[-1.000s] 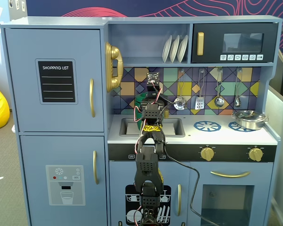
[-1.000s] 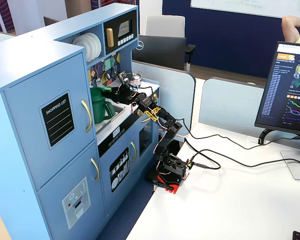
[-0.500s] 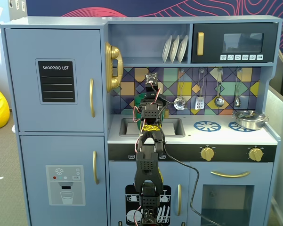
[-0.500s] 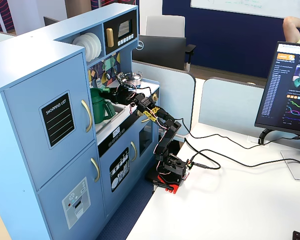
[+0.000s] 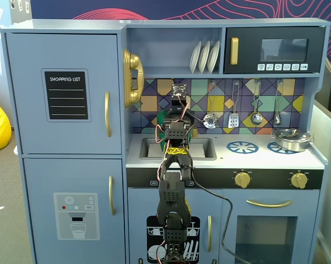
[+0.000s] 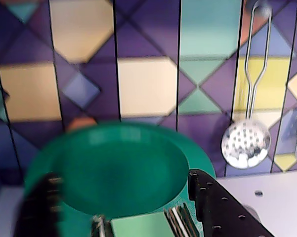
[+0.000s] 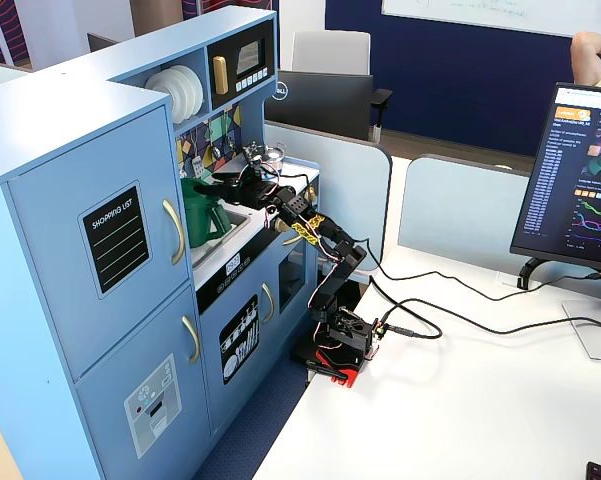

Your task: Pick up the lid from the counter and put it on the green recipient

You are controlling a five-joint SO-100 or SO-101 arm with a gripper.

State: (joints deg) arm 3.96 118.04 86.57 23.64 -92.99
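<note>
The green recipient (image 6: 123, 168) fills the lower wrist view with its mouth open, dark inside, and its pale strap handle toward me. It stands in the sink; in a fixed view only a green sliver (image 5: 161, 116) shows behind the arm, and it also shows in the other fixed view (image 7: 200, 215). My gripper (image 6: 121, 177) is open, with one black finger (image 6: 222, 207) on each side of the pot's front. The gripper also shows in both fixed views (image 5: 175, 110) (image 7: 230, 183). The lid is hidden or out of view.
A steel pot (image 5: 291, 138) sits on the right burner. A blue burner ring (image 5: 242, 147) lies beside the sink (image 5: 201, 148). A skimmer (image 6: 245, 143) and other utensils hang on the tiled back wall. The shelf with plates (image 5: 205, 56) is overhead.
</note>
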